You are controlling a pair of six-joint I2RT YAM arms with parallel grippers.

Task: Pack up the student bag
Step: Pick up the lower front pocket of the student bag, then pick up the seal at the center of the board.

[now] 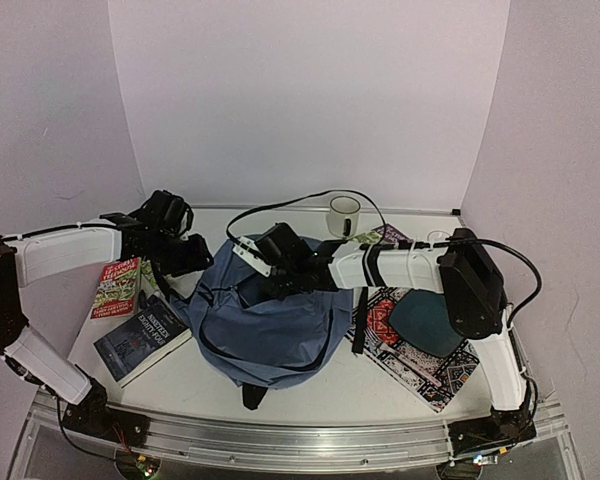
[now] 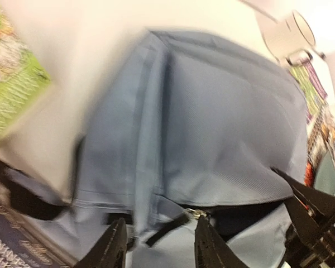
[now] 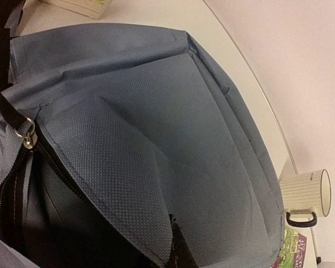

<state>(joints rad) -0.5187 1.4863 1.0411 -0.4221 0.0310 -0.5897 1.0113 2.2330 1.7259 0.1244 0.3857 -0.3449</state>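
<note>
table [image 1: 210,385]: student bag [image 1: 270,320], red book [image 1: 117,287], dark book [image 1: 140,340], mug [image 1: 344,215], mat [image 1: 430,375]

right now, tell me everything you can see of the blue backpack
The backpack is slate-blue woven fabric, slumped on the table, black straps trailing. Its main zipper, metal pull, is partly undone, showing dark lining. The right arm's jaws sit at the opening's edge; whether they pinch it is unclear. The left arm's jaws stand open near the zipper. Its left edge meets a dark book.
</note>
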